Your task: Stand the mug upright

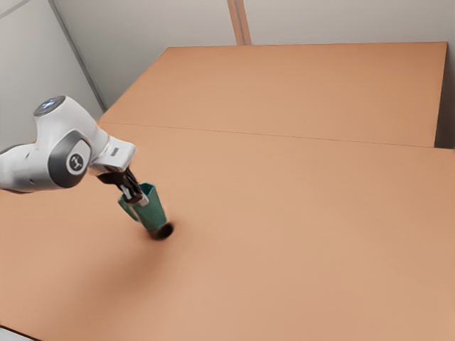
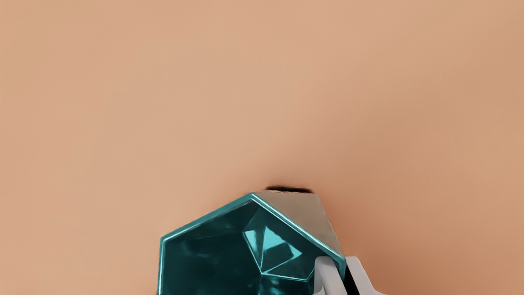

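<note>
The teal mug [image 1: 151, 212] leans with its base down near the table and its open top tilted toward the arm; its handle is on the exterior view's left side. At its rim is my gripper [image 1: 138, 197], reaching down from the hand. In the wrist view the angular mouth of the mug [image 2: 213, 254] faces the camera, and my gripper [image 2: 344, 274] has one finger inside the wall and the other outside, closed onto the rim between them. A dark shadow lies at the mug's base, and I cannot tell whether the base touches the table.
The orange-brown table [image 1: 306, 234] spreads around the mug, with a seam running across it farther back. Pale walls [image 1: 341, 21] stand behind the table. A soft shadow of the arm falls on the tabletop.
</note>
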{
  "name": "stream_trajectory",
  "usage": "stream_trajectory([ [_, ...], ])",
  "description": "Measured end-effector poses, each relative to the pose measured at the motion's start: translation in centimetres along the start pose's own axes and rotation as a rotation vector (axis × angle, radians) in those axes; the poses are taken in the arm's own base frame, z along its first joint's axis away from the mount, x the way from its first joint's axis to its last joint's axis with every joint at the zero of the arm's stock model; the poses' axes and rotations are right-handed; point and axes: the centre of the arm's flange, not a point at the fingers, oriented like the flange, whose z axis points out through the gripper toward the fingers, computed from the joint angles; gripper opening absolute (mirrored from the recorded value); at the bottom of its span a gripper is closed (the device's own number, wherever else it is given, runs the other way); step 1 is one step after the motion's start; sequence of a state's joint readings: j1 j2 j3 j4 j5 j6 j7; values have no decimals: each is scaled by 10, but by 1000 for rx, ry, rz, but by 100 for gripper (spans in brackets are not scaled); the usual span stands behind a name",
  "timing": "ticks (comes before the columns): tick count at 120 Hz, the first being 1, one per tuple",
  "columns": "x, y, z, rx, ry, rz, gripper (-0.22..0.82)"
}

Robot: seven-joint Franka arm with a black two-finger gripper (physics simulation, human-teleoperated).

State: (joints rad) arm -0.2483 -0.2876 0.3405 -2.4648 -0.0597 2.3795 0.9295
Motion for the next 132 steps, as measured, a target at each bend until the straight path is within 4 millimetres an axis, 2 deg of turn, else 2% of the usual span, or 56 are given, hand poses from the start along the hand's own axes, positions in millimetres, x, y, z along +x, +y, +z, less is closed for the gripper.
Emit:
stream_trajectory([
  [18,-23,-6,3,-14,-59,-128,-18],
  [29,-30,-5,5,-25,-81,-189,-18],
  [97,-35,-3,24,-50,-156,-406,-17],
  [104,-35,-3,25,-52,-160,-420,-12],
  [121,-31,-6,18,-52,-154,-450,18],
  [132,-25,-8,7,-46,-139,-462,33],
])
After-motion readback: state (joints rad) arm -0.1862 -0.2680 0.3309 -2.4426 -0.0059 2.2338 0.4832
